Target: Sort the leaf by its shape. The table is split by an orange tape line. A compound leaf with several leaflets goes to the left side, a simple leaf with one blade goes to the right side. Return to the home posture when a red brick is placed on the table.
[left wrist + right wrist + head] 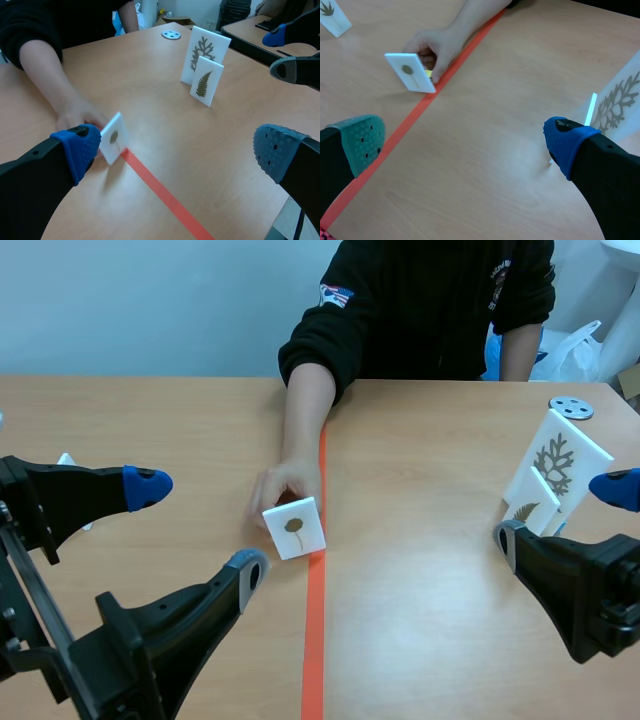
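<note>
The left gripper [197, 526] hangs with fingers spread, empty. Just ahead, the card [294, 527] stands on the tape [313, 640], held from behind by a person's hand [280, 485]. Its leaf looks single-bladed, though it is small. The card is likely light, stiff and slick, so pinch its faces near the top edge. The right gripper [561, 514] is spread too, empty.
</note>
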